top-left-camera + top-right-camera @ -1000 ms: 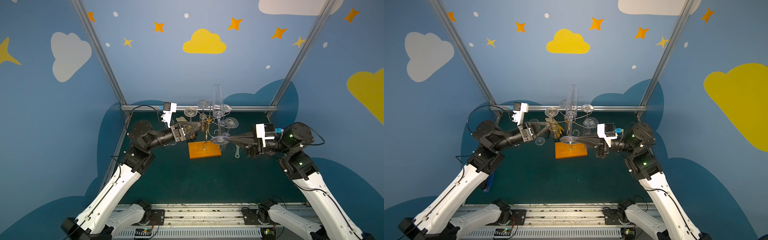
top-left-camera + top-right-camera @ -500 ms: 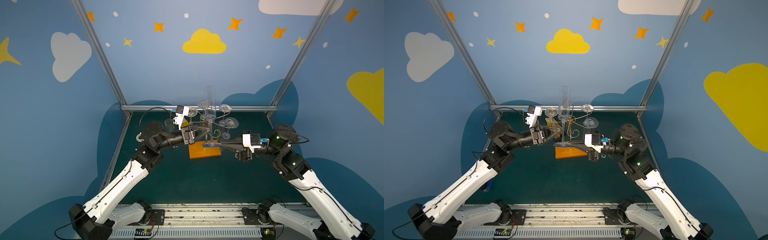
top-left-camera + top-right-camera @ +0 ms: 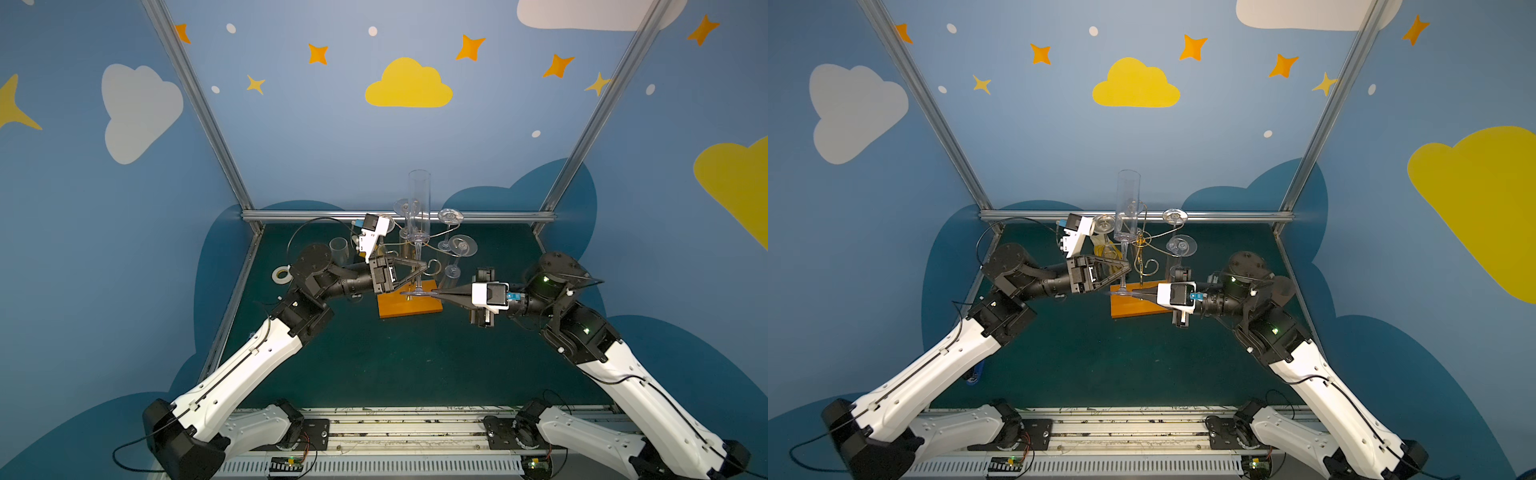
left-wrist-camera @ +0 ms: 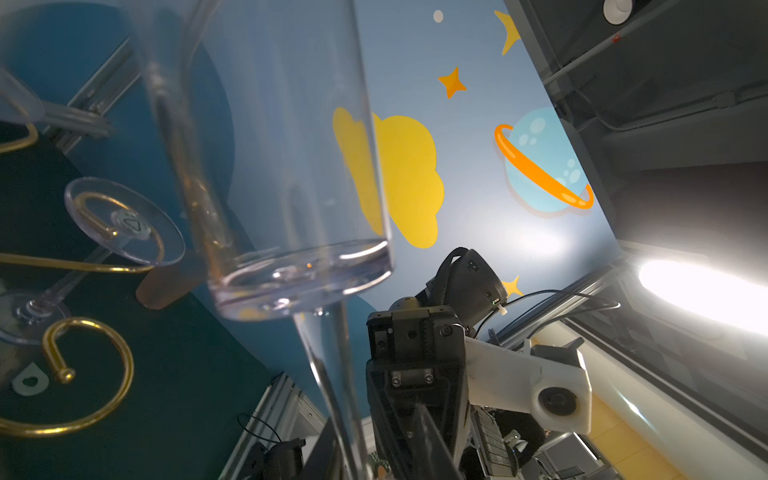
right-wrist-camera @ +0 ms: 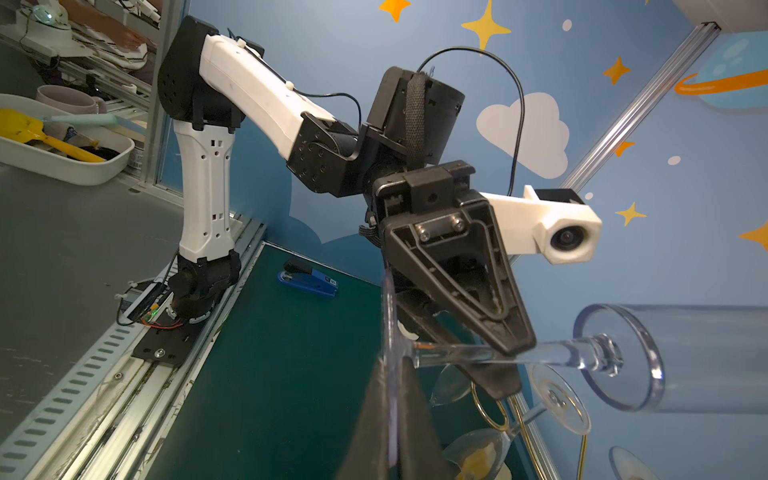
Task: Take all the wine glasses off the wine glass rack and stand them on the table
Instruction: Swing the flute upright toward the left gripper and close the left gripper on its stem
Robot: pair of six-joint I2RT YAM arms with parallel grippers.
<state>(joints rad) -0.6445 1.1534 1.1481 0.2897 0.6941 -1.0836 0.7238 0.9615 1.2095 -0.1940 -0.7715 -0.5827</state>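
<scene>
A tall clear wine glass [image 3: 418,195] [image 3: 1128,199] is held tilted in the air, off the rack, in both top views. My right gripper [image 3: 436,294] [image 5: 392,370] is shut on the edge of its round foot [image 5: 388,316]. My left gripper [image 3: 424,267] [image 5: 508,360] comes in from the other side and is open around the stem [image 5: 457,353], between foot and bowl. Just behind stands the wine glass rack [image 3: 432,266], gold wire curls [image 4: 104,374] on an orange base [image 3: 1133,311]. The left wrist view shows the bowl [image 4: 282,145] close up.
More clear glasses [image 3: 451,216] [image 3: 464,245] hang upside down on the rack arms behind. A tape roll [image 3: 281,274] and a clear cup [image 3: 340,248] lie at the left of the green mat. A blue stapler [image 5: 309,279] sits near the left arm's foot.
The right gripper has carried the glass left and a little lower, toward the front. The left gripper has moved in to the stem and is still open.
</scene>
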